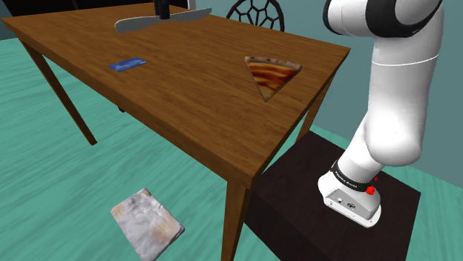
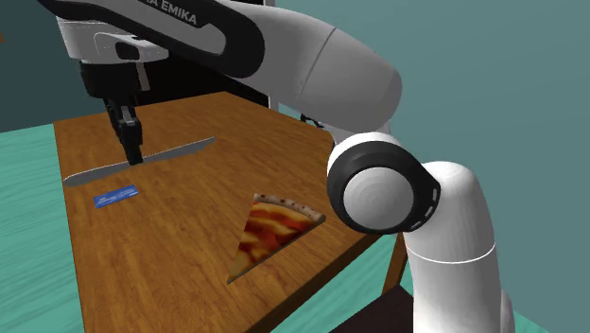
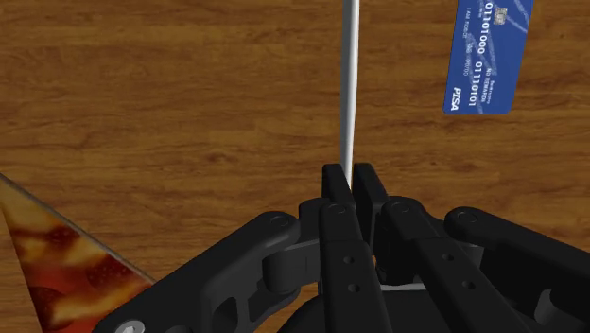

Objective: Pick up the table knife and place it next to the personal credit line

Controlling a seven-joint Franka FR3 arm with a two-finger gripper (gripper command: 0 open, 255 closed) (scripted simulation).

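The claw [image 2: 135, 154] is pinching the table knife [image 2: 176, 148] near its middle, the grey blade jutting out level on both sides above the wooden tabletop [image 2: 161, 255]. The blue credit card [image 3: 487, 57] lies flat just beside the blade's far end. A pizza slice [image 2: 269, 225] rests well off to the claw's other side.

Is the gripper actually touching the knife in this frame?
Touching. The wrist view shows the gripper clasping the knife between both fingers, with no gap on either side of the blade.
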